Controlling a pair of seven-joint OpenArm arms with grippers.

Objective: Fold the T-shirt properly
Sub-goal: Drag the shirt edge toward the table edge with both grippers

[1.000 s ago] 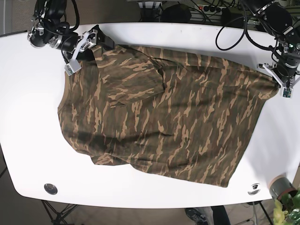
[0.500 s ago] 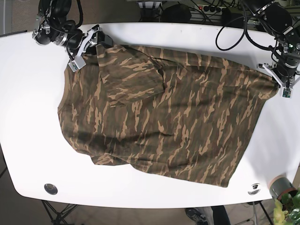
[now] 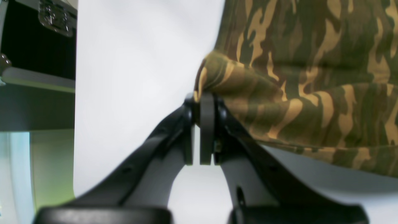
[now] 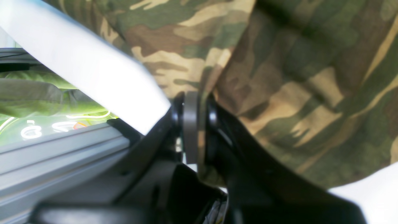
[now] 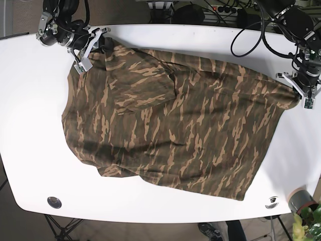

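Base view shows the camouflage T-shirt spread across the white bench. Left pincer clamps its right-frame corner; right pincer clamps the upper-left corner. Likely step: stretching flat; next, carry both corners over evenly.

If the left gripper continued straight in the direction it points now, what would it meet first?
The T-shirt: the left gripper is already shut on its bunched edge, so the camouflage cloth lies directly ahead. To the side there is bare white table, with dark equipment and a metal frame past its edge. Depth beyond the fold is unclear.
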